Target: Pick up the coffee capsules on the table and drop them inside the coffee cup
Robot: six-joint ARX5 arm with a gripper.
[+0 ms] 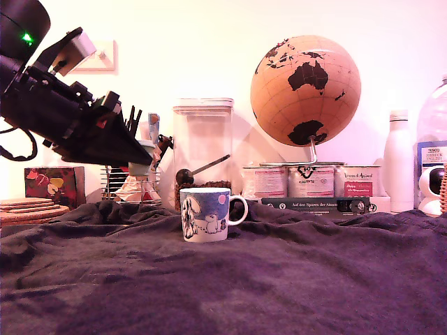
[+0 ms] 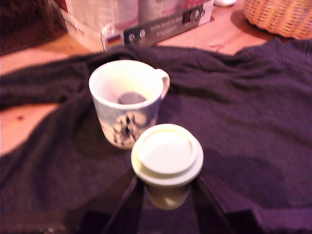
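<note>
My gripper is shut on the cream-white coffee capsule, whose wide flat top faces the wrist camera; the dark fingers grip its tapered body. In the wrist view the capsule hangs just short of the coffee cup, not over its mouth. This white mug with a blue cartoon print stands upright on the table's dark purple-grey cloth. A dark round shape lies at its bottom, probably the dark capsule. In the exterior view the gripper hovers above and to the left of the cup.
Behind the cup stand a tall clear canister, a globe, labelled round tins on a dark box, and a white bottle. Cork coasters lie at the exterior view's left. A wicker basket shows in the wrist view.
</note>
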